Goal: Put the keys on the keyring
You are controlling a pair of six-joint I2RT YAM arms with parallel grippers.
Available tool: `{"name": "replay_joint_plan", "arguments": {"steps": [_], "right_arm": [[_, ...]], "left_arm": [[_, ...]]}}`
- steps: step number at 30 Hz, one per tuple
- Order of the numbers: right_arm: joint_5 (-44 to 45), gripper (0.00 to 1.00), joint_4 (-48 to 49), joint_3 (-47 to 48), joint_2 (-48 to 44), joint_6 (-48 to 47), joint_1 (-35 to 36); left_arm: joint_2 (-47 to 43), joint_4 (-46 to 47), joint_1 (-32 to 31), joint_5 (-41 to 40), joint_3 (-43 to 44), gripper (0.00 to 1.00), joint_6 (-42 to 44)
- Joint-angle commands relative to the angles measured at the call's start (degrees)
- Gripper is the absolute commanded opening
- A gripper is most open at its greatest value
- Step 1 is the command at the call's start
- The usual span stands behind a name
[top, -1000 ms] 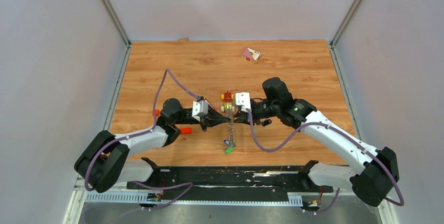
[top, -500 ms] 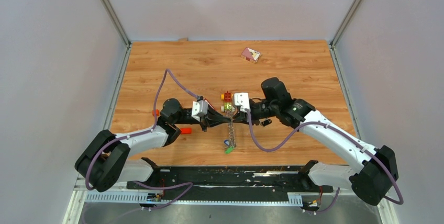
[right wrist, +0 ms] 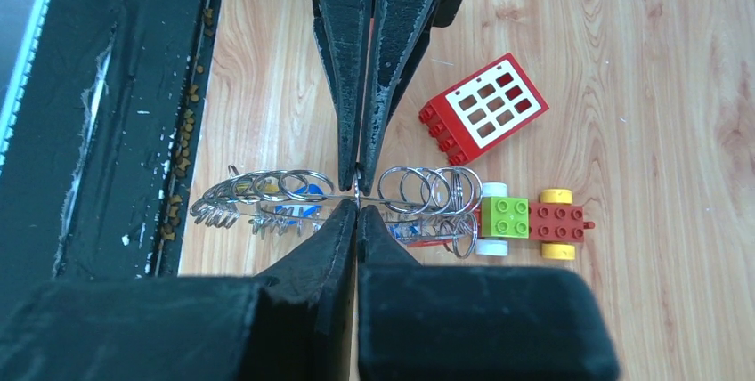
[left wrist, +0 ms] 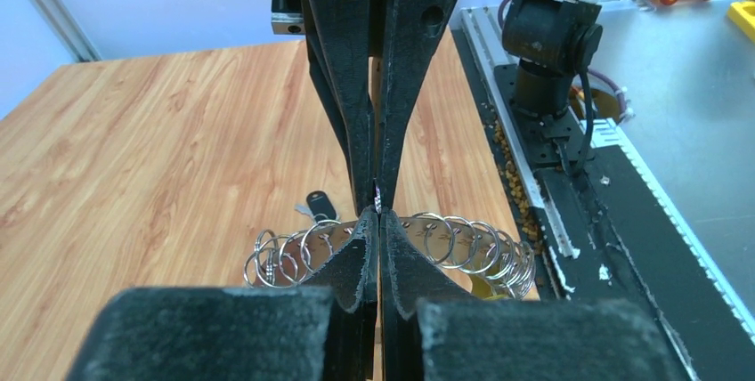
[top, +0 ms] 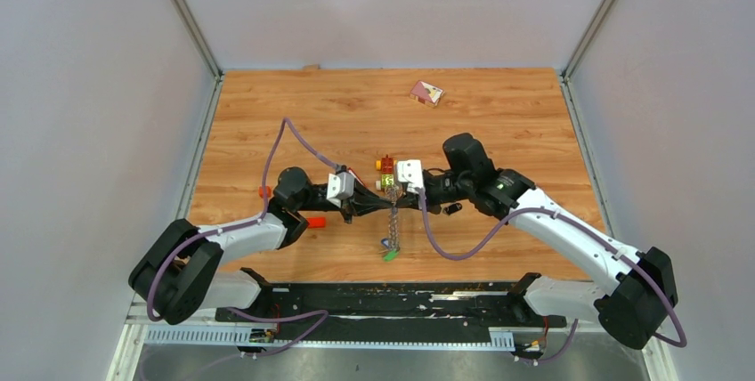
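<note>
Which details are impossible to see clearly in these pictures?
- Left wrist: the shut left gripper covers the middle of the keyring chain; what it pinches is hidden.
- Right wrist: the right gripper hides the same spot; rings half cover the blue key.
- Top external: the green key is too small to tell whether it is threaded.

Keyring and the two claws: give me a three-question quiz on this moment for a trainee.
1. True or false: the right claw stands wide open.
2. The toy car lies A) beside one end of the keyring, B) inside a claw, C) on the black rail.
3. Fill in: the left claw and the right claw meet tip to tip at the ____.
Key: 1 false, it is shut; 2 A; 3 keyring.
</note>
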Motion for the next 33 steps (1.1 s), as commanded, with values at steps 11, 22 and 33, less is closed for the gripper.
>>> {"name": "replay_joint_plan", "arguments": {"steps": [11, 22, 33], "right_arm": [[9.88, 0.00, 5.85, -8.41, -10.73, -19.17, 1.51], [5.46, 0.00, 3.88, -10.71, -11.99, -25.13, 2.38], [6.46, 0.00, 3.53, -9.33, -10.02, -21.40, 2.78]], "left_arm": [[-4.36, -41.15, -0.21, 1.70, 10.95, 0.38, 31.54], [0.58, -74.86, -2.76, 4.15, 25.64, 0.37, 58.38], [1.48, -61.92, -6.13, 2.25, 23.96, 0.38, 46.98]]}}
